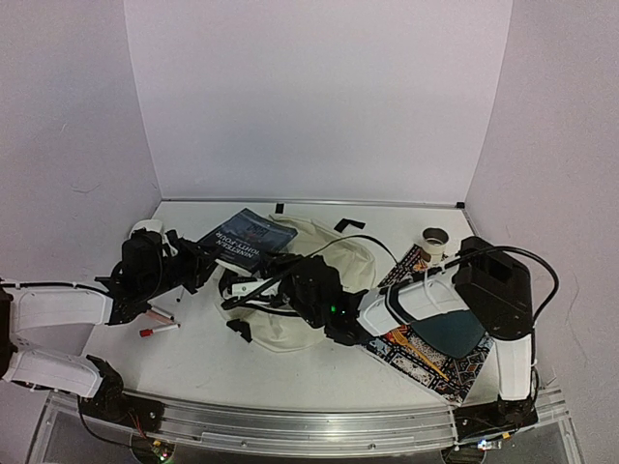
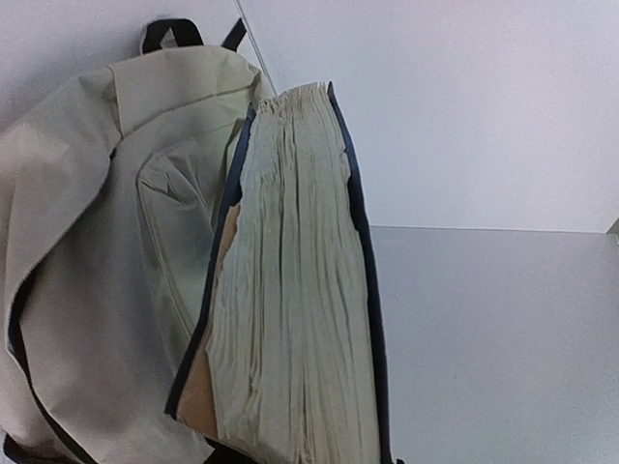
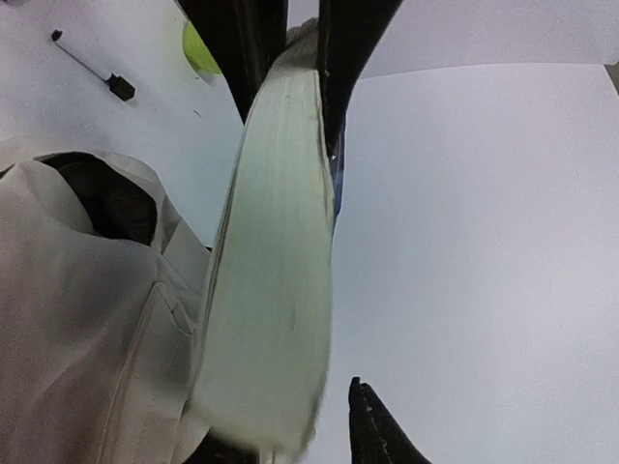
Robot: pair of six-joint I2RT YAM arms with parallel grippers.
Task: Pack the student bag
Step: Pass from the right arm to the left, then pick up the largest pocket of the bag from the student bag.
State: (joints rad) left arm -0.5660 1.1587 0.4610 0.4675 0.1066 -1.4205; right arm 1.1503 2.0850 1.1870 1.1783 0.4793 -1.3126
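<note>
We see the left gripper pinching the book by one end. In the right wrist view its black fingers clamp the book at the top of the frame. The rest of the book hangs free toward the bag, which lies slumped at the centre of the top view.

The right gripper sits at the bag's left edge, just under the book. It looks spread: one finger shows at the lower centre, apart from the page edge. The other is partly hidden behind the book.

We think the main risk is the end-on hold. The book is thick and could swing or slide out between the fingers if the arm tilts or moves quickly. The bag is soft, and its dark opening looks narrow and partly folded. A leading corner could catch the rim and push the fabric shut. The two grippers also work close together, so they could knock each other or snag a strap.
</note>
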